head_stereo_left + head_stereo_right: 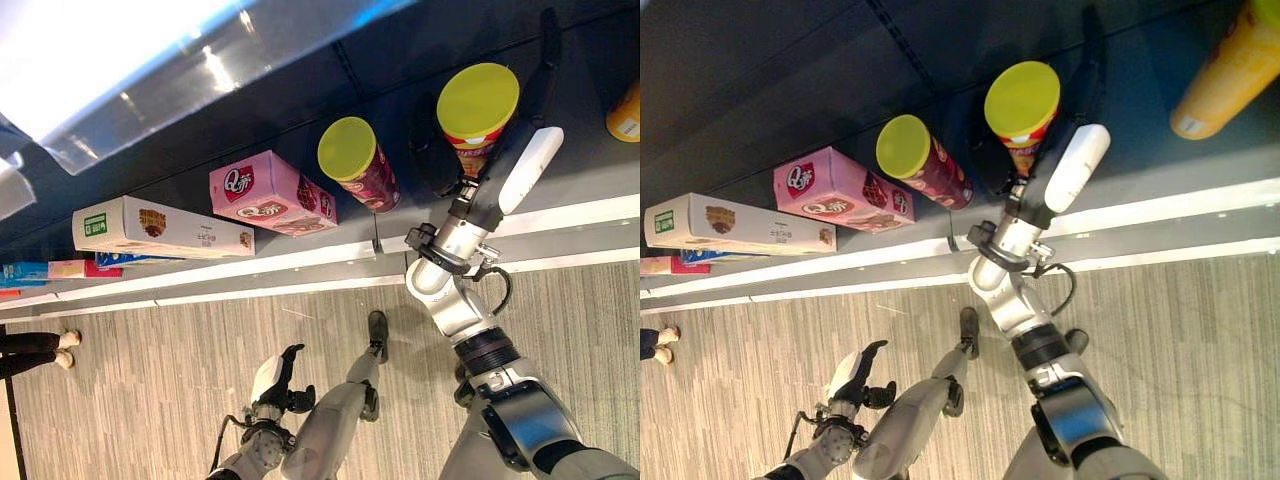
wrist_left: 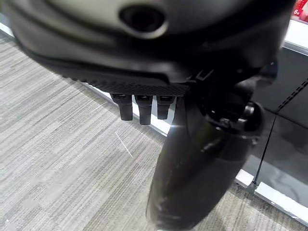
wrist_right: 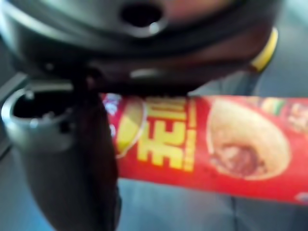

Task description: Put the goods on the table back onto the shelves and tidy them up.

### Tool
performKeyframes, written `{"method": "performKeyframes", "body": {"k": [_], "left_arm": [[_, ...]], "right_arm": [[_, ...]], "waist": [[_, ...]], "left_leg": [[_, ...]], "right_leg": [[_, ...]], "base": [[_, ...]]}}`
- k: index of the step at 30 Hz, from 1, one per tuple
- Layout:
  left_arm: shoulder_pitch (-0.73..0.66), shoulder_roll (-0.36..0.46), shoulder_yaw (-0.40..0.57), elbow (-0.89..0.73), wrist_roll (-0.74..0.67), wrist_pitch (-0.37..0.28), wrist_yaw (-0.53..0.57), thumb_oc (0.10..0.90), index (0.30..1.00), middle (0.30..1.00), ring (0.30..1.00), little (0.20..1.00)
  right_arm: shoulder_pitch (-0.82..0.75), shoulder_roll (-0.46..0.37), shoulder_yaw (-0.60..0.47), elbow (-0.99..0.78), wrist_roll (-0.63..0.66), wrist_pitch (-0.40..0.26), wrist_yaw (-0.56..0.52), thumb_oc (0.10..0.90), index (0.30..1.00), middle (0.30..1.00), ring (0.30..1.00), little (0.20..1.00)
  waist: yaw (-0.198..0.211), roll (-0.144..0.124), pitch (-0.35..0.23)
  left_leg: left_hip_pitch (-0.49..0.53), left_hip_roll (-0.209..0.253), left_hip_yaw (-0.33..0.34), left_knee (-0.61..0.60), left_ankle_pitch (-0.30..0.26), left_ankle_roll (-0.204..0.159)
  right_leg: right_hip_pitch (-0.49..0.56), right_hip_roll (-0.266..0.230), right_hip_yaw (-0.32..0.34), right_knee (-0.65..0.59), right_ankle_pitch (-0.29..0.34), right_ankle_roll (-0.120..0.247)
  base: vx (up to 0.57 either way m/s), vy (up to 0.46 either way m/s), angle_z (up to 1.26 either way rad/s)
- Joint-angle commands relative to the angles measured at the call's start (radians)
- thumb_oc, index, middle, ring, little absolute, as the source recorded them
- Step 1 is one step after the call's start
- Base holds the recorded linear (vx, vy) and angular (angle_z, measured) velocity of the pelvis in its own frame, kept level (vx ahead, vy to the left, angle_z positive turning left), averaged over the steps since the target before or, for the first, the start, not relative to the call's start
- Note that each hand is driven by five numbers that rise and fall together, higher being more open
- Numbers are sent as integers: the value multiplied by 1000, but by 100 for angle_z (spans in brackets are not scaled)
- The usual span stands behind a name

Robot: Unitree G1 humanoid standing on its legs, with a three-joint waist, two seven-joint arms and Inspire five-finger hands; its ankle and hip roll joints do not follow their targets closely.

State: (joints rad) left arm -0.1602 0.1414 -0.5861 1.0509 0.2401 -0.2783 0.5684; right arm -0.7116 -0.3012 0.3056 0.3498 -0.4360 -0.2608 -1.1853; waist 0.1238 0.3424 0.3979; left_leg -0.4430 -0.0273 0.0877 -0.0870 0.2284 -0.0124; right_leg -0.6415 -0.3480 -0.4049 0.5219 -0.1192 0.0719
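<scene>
The right hand is opening around a red snack can with a yellow-green lid, thumb in its white cover on one side and dark fingers on the other, leaving it upright on the dark shelf. In the right wrist view the red can lies straight across the palm, close to it.

Just beside it on the robot's left stands a second, dark-red can with the same yellow-green lid, close to the first one but apart from it. Further left sits a pink box, then a long cream-coloured box, with blue and red packs past that at the shelf's far end. On the robot's right, an orange can stands well apart from the first one. A white strip runs along the shelf's front edge.

The left hand hangs low over the grey striped floor, away from the shelf, its fingers spread open and holding nothing. A person's feet show at the left edge.
</scene>
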Motion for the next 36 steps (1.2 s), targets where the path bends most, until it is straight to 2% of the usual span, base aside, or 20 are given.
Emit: {"method": "performKeyframes", "body": {"k": [1, 7, 8, 14, 27, 28, 29, 31, 32, 33, 34, 35, 36], "left_arm": [[44, 30, -83, 23, 27, 19, 57, 800, 900, 900, 900, 900], [41, 23, -91, 26, 30, 23, 63, 800, 900, 900, 900, 900], [-61, 31, -19, 88, -27, 66, 31, 800, 900, 900, 900, 900], [-44, 6, -18, 107, -42, 53, 26, 800, 900, 900, 900, 900], [-32, -2, 10, 121, -46, 66, 25, 800, 900, 900, 900, 900], [-22, -5, 24, 127, -45, 69, 25, 800, 900, 900, 900, 900], [-21, -6, 24, 127, -45, 69, 25, 800, 900, 900, 900, 900], [-11, -8, 37, 134, -40, 74, 25, 800, 900, 900, 900, 900], [10, -11, 52, 139, -40, 76, 26, 800, 900, 900, 900, 900], [12, -11, 51, 139, -40, 76, 26, 800, 900, 900, 900, 900], [26, -13, 65, 144, -40, 79, 27, 800, 900, 900, 900, 900], [50, -16, 89, 148, -42, 81, 28, 800, 900, 900, 900, 900], [52, -15, 88, 148, -41, 81, 28, 800, 900, 900, 900, 900]], "right_arm": [[-109, -2, 22, -178, -73, -75, -18, 800, 900, 900, 900, 900], [-119, -2, 21, -213, -70, -72, -17, 800, 900, 900, 900, 900], [-68, 34, 53, -266, -65, -88, 7, 800, 900, 900, 900, 900], [-79, 80, 99, -255, -34, -95, 21, 800, 900, 900, 900, 900], [-1, 104, 131, -311, 7, -122, 62, 800, 900, 900, 900, 900], [44, 100, 132, -323, 24, -143, 75, 800, 900, 900, 900, 900], [46, 100, 132, -324, 25, -144, 76, 800, 900, 900, 900, 900], [91, 88, 130, -330, 38, -158, 87, 800, 900, 900, 900, 900], [147, 72, 123, -348, 49, -171, 99, 800, 900, 900, 900, 900], [149, 72, 123, -350, 49, -170, 99, 800, 900, 900, 900, 900], [186, 59, 115, -360, 52, -176, 105, 800, 900, 900, 900, 900], [263, 42, 106, -380, 63, -191, 123, 800, 900, 900, 900, 900], [266, 42, 105, -382, 63, -190, 124, 800, 900, 900, 900, 900]], "waist": [[-3, 47, 31], [-13, 49, 33], [-39, 45, 27], [-57, 37, 24], [-76, 13, 5], [-82, -3, -9], [-82, -3, -9], [-87, -20, -24], [-95, -37, -39], [-96, -37, -38], [-100, -50, -52], [-109, -77, -77], [-110, -76, -76]], "left_leg": [[54, -6, -27, 0, -144, -24], [61, -8, -20, 0, -146, -26], [65, -7, -8, 0, -149, -27], [78, 0, 5, 0, -155, -33], [116, 9, 13, 0, -164, -37], [132, 15, 15, 0, -169, -40], [133, 15, 14, 0, -169, -40], [151, 20, 17, 0, -173, -42], [164, 25, 26, 0, -158, -37], [166, 25, 25, 0, -159, -37], [181, 28, 27, 0, -163, -37], [212, 37, 34, 0, -172, -37], [214, 37, 33, 0, -173, -37]], "right_leg": [[38, 26, 65, -210, 133, 90], [47, 23, 69, -227, 147, 92], [47, 25, 80, -234, 153, 94], [68, 31, 82, -253, 166, 91], [119, 37, 73, -284, 180, 92], [145, 43, 69, -297, 182, 91], [147, 43, 68, -299, 182, 91], [175, 49, 61, -312, 185, 90], [199, 53, 43, -335, 212, 76], [203, 53, 42, -337, 212, 76], [226, 59, 38, -349, 213, 76], [270, 69, 32, -370, 212, 76], [274, 69, 31, -373, 213, 76]], "base": [[-43, 29, 1], [-9, 26, 1], [33, 106, 1], [2, 23, -10], [0, 2, -2], [0, 0, 0], [35, -15, 2], [11, -14, 8], [-17, -13, 13], [-1, -22, 10], [108, -49, 1], [109, -49, -3], [121, -64, -1]]}}
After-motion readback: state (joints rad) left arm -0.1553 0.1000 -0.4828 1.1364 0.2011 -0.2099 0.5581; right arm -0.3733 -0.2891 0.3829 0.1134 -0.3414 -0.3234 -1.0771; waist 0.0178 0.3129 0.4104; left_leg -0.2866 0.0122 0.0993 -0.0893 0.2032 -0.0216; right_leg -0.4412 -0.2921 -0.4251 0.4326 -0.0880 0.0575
